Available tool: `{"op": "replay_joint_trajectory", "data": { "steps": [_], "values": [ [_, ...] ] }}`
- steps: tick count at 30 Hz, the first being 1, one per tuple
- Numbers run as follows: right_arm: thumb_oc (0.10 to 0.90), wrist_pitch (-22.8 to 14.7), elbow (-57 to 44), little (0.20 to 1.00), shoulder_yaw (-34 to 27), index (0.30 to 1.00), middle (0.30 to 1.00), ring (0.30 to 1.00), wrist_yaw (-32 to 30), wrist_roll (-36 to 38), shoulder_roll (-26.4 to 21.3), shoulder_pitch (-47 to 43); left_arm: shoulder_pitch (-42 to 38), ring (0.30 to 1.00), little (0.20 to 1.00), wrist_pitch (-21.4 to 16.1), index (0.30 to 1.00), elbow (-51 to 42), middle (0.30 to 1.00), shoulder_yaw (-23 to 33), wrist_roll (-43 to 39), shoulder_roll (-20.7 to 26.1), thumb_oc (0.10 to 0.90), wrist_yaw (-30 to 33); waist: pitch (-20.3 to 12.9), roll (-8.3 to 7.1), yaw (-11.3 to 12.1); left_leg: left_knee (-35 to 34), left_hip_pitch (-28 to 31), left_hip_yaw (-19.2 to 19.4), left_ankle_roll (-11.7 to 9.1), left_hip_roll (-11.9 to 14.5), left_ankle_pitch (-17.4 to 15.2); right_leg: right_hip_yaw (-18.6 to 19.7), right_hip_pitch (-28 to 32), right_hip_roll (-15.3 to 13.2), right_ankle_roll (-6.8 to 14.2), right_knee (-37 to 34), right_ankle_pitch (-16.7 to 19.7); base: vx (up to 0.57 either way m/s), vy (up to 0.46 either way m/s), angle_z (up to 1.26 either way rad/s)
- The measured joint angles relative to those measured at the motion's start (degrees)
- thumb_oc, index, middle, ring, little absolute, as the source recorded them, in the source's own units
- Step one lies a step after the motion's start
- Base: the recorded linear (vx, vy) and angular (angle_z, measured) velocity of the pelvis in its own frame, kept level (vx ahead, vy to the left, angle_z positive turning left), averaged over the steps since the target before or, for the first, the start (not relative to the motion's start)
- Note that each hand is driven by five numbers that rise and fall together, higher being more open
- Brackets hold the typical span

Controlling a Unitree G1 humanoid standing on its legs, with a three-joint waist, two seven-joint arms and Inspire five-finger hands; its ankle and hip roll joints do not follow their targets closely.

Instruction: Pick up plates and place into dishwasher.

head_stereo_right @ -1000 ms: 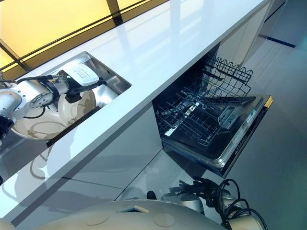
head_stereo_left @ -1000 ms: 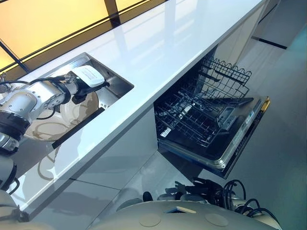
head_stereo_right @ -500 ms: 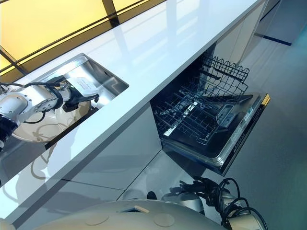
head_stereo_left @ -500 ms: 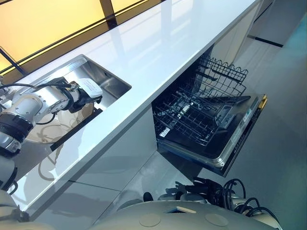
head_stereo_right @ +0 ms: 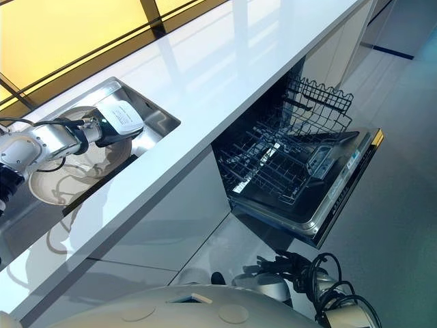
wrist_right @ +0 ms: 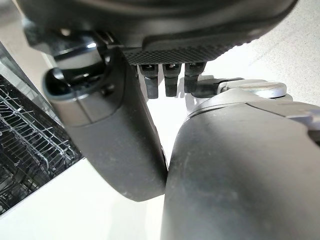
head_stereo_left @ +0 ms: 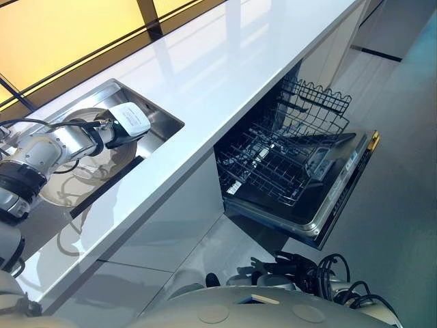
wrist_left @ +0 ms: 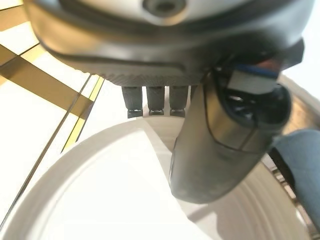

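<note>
While the left robot hand [head_stereo_left: 126, 123] sits inside the sink [head_stereo_left: 164, 123] at the left of the frame, its fingers [wrist_left: 152, 100] and thumb [wrist_left: 220, 145] pinch the rim of a white plate [wrist_left: 110, 200], fingers behind the rim and thumb across the front. In the left wrist view the plate stands tilted up against the hand, with the yellow window panes [wrist_left: 30, 115] behind it.

In the eye views another plate lies on the sink floor, below and to the left of the held plate. The sink is set into the long white worktop [head_stereo_left: 225, 61], which runs from lower left to upper right of the frame.

The dishwasher [head_stereo_left: 300, 184] sits under the worktop at right centre, its door [head_stereo_left: 341, 198] folded down flat and its lower rack [head_stereo_left: 273, 171] pulled out over the door. The rack's wire tines look bare of dishes from here.

The right robot hand [wrist_right: 125, 135] shows in the right wrist view, hanging low with its fingers [wrist_right: 170, 75] open and its thumb alongside, holding nothing. Part of the wire rack [wrist_right: 30, 130] shows at the left edge of that view.
</note>
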Motion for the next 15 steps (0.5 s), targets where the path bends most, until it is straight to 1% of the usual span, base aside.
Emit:
{"op": "replay_joint_trajectory", "data": {
  "steps": [4,7,10,11,13,14,15],
  "values": [
    [0.8,-0.2,0.0,0.9,0.0,0.9,0.9,0.9,0.1,0.0,-0.2,-0.1,0.0,0.502,0.436,0.2,0.502,0.0,0.502,0.0,0.9,0.0,0.336,1.1,0.3,0.33,0.1,0.0,0.0,0.0,0.0,0.0,0.0,0.0,0.0,0.0,0.0,0.0,0.0,0.0,0.0,0.0],
    [0.8,-0.5,0.0,0.9,0.0,0.9,0.9,0.9,0.4,0.0,-0.4,-0.2,0.0,0.505,0.439,1.2,0.505,0.0,0.505,0.0,1.0,0.0,0.339,1.8,0.4,0.45,0.3,0.0,0.0,0.0,0.0,0.0,0.0,0.0,0.0,0.1,0.0,-0.1,0.0,0.0,0.0,0.0],
    [0.8,-1.8,-0.2,0.9,0.1,0.9,0.9,0.9,0.4,0.0,-0.5,0.1,0.0,0.484,0.414,2.9,0.484,0.0,0.484,0.0,0.8,0.1,0.314,2.5,0.4,0.42,0.6,0.0,-0.1,-0.1,0.0,0.1,0.0,-0.1,0.1,0.1,0.0,-0.2,0.0,-0.02,-0.023,0.0],
    [0.8,-2.6,-0.6,0.9,0.5,0.9,0.9,0.9,0.6,0.0,-0.6,0.4,0.0,0.465,0.392,3.8,0.465,0.0,0.465,0.0,0.1,0.1,0.292,3.0,0.4,0.41,0.8,0.0,-0.1,-0.2,0.0,0.1,0.0,-0.1,0.1,0.1,0.0,-0.3,0.0,-0.03,-0.036,0.02],
    [0.8,-3.7,-5.1,0.9,2.5,0.9,0.9,0.9,1.4,-1.8,-1.8,2.0,0.0,0.455,0.381,5.8,0.455,-0.2,0.455,0.2,-2.9,0.2,0.281,3.7,0.4,0.38,1.1,0.0,-0.1,-0.5,0.0,0.1,0.0,-0.4,0.3,0.1,0.0,-0.6,0.0,-0.04,-0.045,0.05],
    [0.8,-4.9,-7.4,0.9,3.5,0.9,0.9,0.9,2.4,-3.0,-2.6,2.6,0.0,0.408,0.326,6.8,0.408,-0.6,0.408,0.5,-4.3,0.3,0.226,4.0,0.5,0.37,1.4,0.1,-0.1,-0.5,0.0,0.1,0.0,-0.5,0.4,0.1,0.0,-0.7,0.0,-0.06,-0.048,0.04],
    [0.8,-6.3,-10.1,0.9,5.1,0.9,0.9,0.9,2.9,-4.7,-3.4,3.1,0.1,0.392,0.307,8.0,0.392,-1.6,0.392,0.9,-6.1,0.4,0.207,4.0,0.5,0.3,1.8,0.1,-0.3,-0.5,0.0,0.2,0.0,-0.5,0.3,0.2,-0.1,-0.8,0.1,-0.07,-0.046,0.04]
  ]
}}
